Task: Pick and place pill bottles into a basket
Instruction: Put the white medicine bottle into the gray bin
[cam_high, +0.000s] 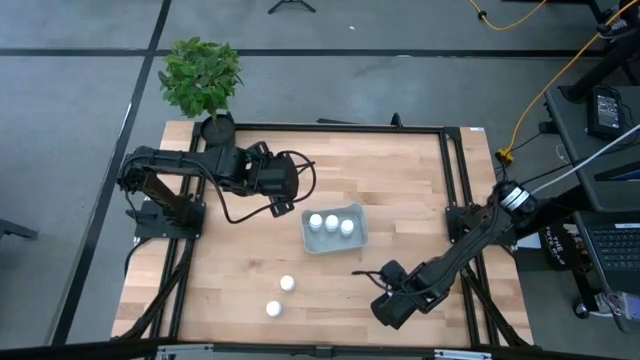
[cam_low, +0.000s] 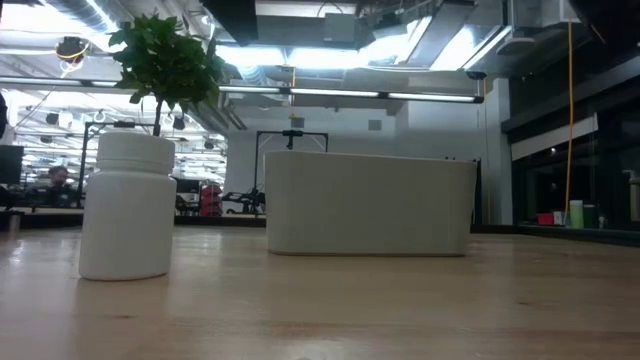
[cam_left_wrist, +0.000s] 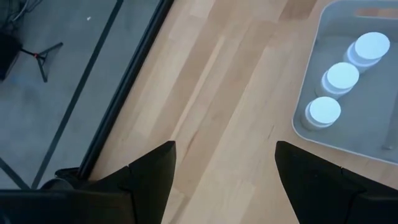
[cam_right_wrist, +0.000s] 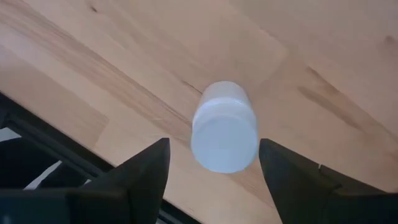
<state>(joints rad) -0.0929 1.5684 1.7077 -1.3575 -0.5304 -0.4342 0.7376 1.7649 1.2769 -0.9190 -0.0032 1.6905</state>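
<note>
Right now I have three pill bottles (cam_high: 331, 223) standing in a row inside the basket (cam_high: 358, 236), which sits at the centre of the counter (cam_high: 400, 180). Two more bottles (cam_high: 287, 284) stand on the wood at about seven o'clock from it. A sixth one (cam_right_wrist: 224, 134) shows in the right wrist view, between my right gripper (cam_right_wrist: 214, 171) jaws, which are spread apart and not touching it. That gripper is low at five o'clock from the basket. The left gripper (cam_left_wrist: 225, 168) hangs at ten o'clock from the basket, jaws apart and empty. I judge the fourth pick is in hand: next I should lower and close on that bottle.
</note>
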